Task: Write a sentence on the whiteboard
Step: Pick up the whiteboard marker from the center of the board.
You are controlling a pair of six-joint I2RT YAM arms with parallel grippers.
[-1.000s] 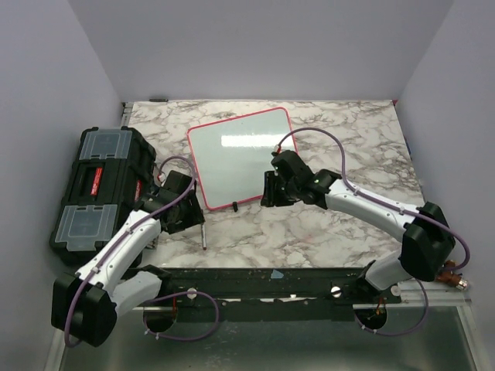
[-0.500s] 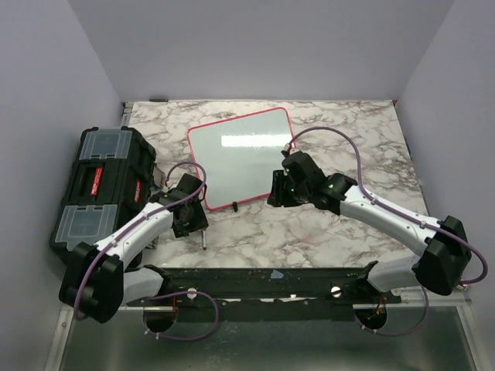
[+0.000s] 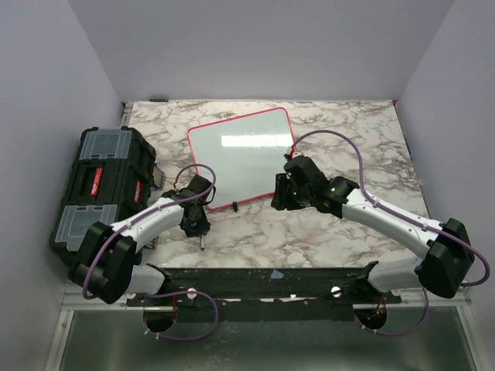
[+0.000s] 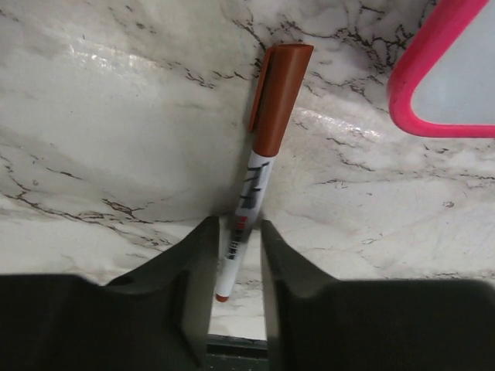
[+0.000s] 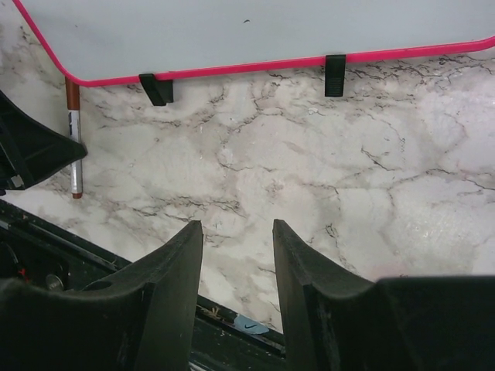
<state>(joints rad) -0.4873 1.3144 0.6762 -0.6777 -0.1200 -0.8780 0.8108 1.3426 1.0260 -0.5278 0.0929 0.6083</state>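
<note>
Marble table (image 4: 116,116) under the left gripper (image 4: 240,232), jaws narrow, flanking the white barrel of a capped marker (image 4: 256,162); whether the pads bite yet, cannot tell. Rust cap points ahead of the fingertips. Whiteboard (image 4: 456,77) corner just ahead-right, blank, lying flat. Right gripper (image 5: 236,232) half-wide, empty, hovering near the board's near edge. Step, as I judge: picking up the marker. Next calls for firm close, lift, then uncapping

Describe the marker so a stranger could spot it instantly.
On the marble table, look just off the near-left corner of the red-framed whiteboard. The marker lies flat there, between the fingers of the left hand. It is the only slim pen: white barrel, reddish-brown cap.
</note>
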